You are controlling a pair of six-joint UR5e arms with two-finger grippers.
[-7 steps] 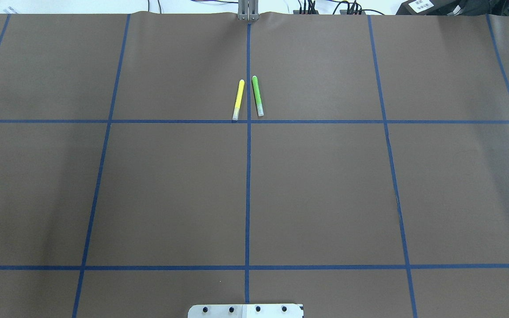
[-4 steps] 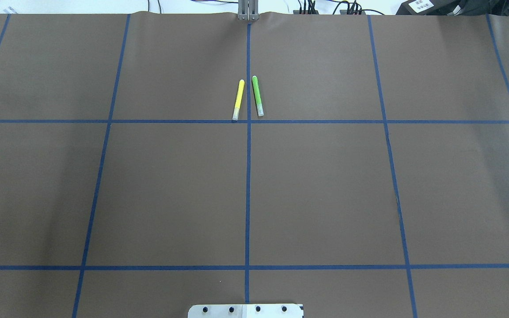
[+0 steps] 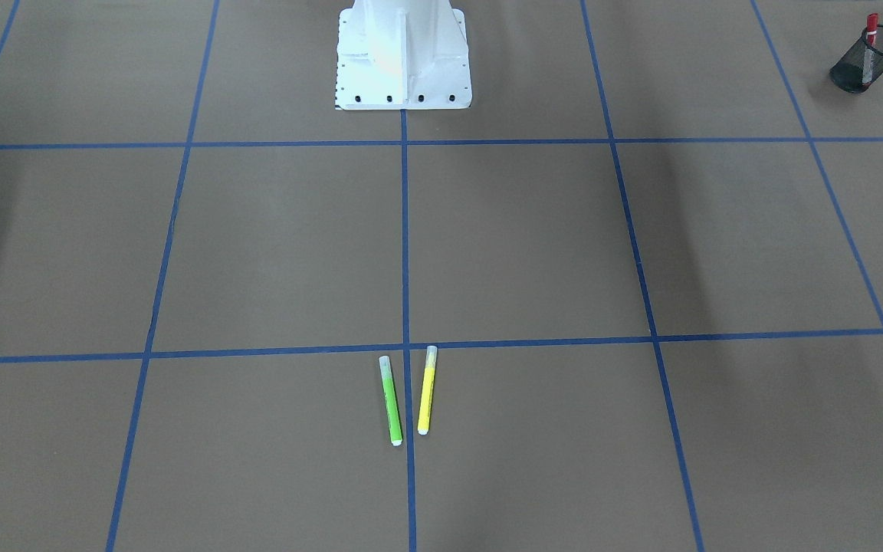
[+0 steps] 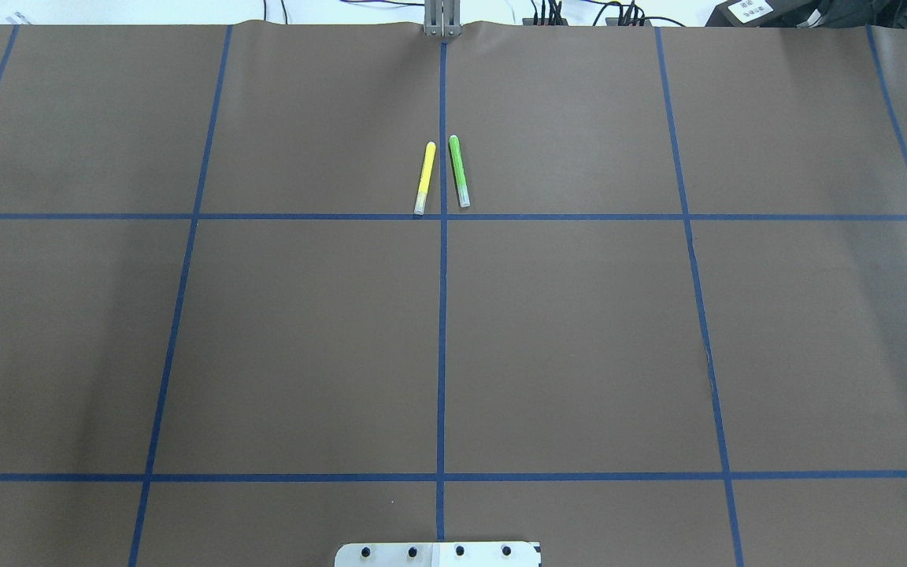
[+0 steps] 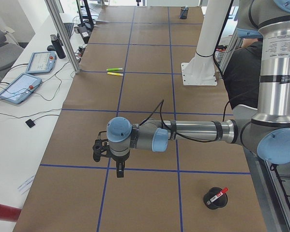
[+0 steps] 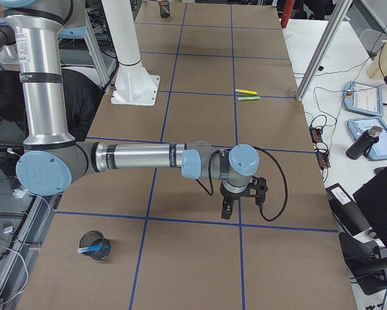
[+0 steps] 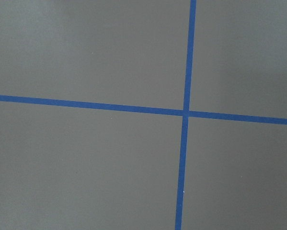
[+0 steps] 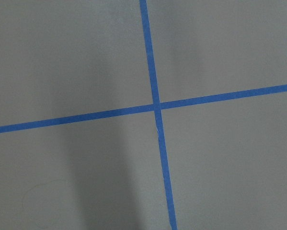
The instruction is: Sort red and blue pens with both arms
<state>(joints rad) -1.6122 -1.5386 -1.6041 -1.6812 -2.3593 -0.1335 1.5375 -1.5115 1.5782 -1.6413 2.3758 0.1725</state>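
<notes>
At the table ends, nothing has changed: red pen (image 3: 870,24) and blue pen (image 6: 90,248) stand sorted, task likely done; left gripper (image 5: 119,172) and right gripper (image 6: 226,210) open.

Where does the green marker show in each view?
Front-facing: green marker low centre, left of the centre tape line.
Overhead: green marker upper centre, right of that line.
Exterior left: green marker upper left-centre, farther of the pair.
Exterior right: green marker upper right-centre, nearer of the pair.
Left wrist: not in it.
Right wrist: not in it.
Landmark: yellow marker beside it, across the line.
</notes>
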